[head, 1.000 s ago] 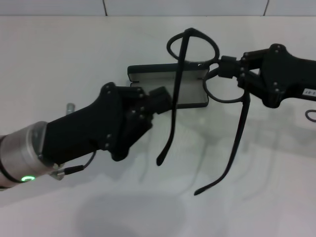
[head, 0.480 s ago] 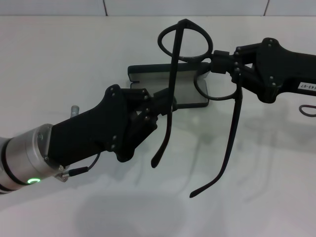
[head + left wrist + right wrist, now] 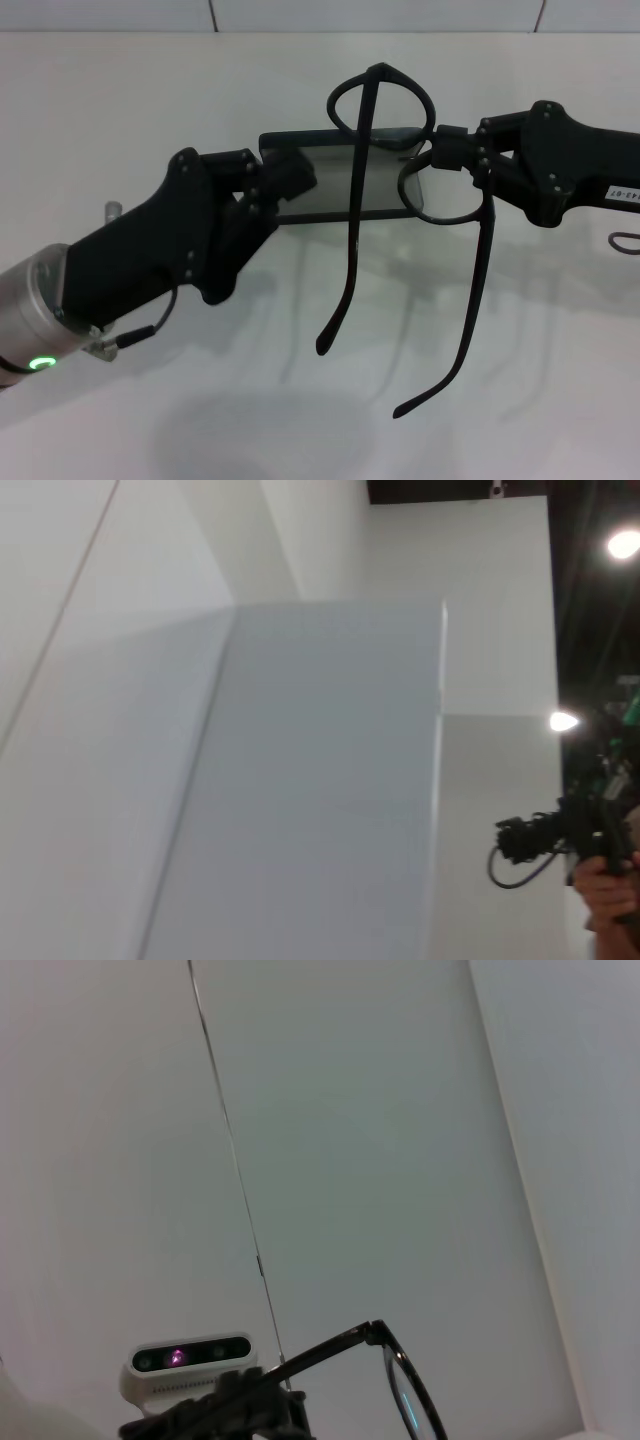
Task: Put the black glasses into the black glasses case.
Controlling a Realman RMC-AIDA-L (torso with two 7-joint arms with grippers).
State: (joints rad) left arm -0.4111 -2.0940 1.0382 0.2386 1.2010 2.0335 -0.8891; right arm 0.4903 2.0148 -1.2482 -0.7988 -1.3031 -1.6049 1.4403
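Black thin-framed glasses (image 3: 400,150) with two oval clear lenses hang in the air above the white tabletop (image 3: 120,120), held up by the right end effector (image 3: 440,145), which is closed on the bridge between the lenses. Both slim temple arms are unfolded and reach toward the robot, their tips well clear of the surface. Beneath and behind the glasses is the black rectangular hard-shell glasses case (image 3: 340,180), its lid open and the grey lining showing. The left end effector (image 3: 290,175) is high above the case's left end, closed and holding nothing; the case rests on the tabletop. In the right wrist view one rim of the glasses (image 3: 400,1380) shows against a pale wall, beside a small white camera unit (image 3: 190,1365).
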